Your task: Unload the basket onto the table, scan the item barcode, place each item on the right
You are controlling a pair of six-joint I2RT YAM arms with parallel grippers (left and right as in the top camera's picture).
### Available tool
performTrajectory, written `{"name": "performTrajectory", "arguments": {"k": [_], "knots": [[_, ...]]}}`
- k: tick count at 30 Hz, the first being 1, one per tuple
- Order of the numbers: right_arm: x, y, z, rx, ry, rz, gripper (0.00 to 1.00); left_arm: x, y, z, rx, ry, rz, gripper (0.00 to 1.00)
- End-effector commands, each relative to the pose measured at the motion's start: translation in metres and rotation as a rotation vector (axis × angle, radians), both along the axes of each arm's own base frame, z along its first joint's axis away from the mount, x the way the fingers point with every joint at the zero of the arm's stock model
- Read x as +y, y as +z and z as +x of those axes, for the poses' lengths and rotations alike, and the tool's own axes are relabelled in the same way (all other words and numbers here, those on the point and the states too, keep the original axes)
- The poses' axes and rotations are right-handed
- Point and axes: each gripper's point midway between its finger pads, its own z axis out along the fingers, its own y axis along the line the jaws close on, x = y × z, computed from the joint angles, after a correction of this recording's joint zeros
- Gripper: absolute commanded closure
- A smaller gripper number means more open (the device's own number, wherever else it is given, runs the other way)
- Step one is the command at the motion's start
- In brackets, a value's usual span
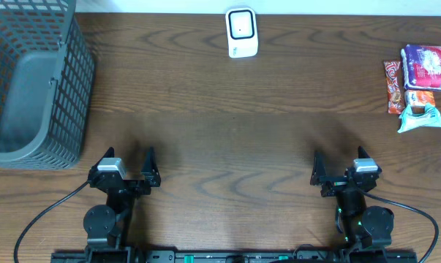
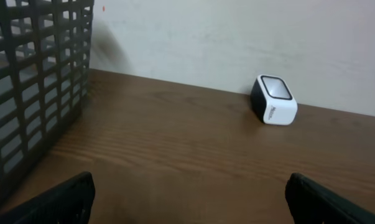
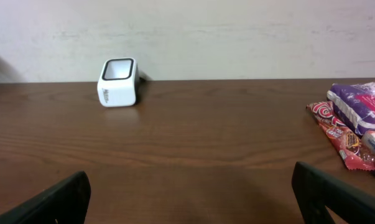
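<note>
My left gripper [image 1: 128, 157] and right gripper [image 1: 339, 157] sit released, holding nothing; the gray basket [image 1: 75, 88] stands far left, snack packets [image 1: 419, 84] lie far right, outside it.

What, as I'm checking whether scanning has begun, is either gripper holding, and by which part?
Nothing is held. The left gripper and right gripper both stand open and empty; the snack packets lie untouched at the right.

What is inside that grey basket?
The basket shows only its bare grey floor; nothing lies on it. Its left part is cut off by the picture's edge, unseen.
</note>
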Motion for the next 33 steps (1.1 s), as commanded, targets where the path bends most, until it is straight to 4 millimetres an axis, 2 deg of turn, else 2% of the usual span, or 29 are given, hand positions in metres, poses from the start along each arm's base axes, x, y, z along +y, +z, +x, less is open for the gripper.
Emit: {"name": "performTrajectory", "arguments": {"k": [1,23,33], "knots": [[-0.002,-0.0007,-0.0001,-0.001,-0.01,-0.008,0.01,0.001,-0.0145,-0.0018,0.056,0.004,-0.009,0.02],[-0.002,-0.0006,-0.0001,-0.001,-0.01,-0.008,0.01,0.0002,-0.0153,-0.002,0.047,-0.016,0.125,0.02],[-0.002,-0.0006,-0.0001,-0.001,-0.01,-0.008,0.01,0.0002,-0.0154,-0.002,0.048,-0.016,0.125,0.02]]}}
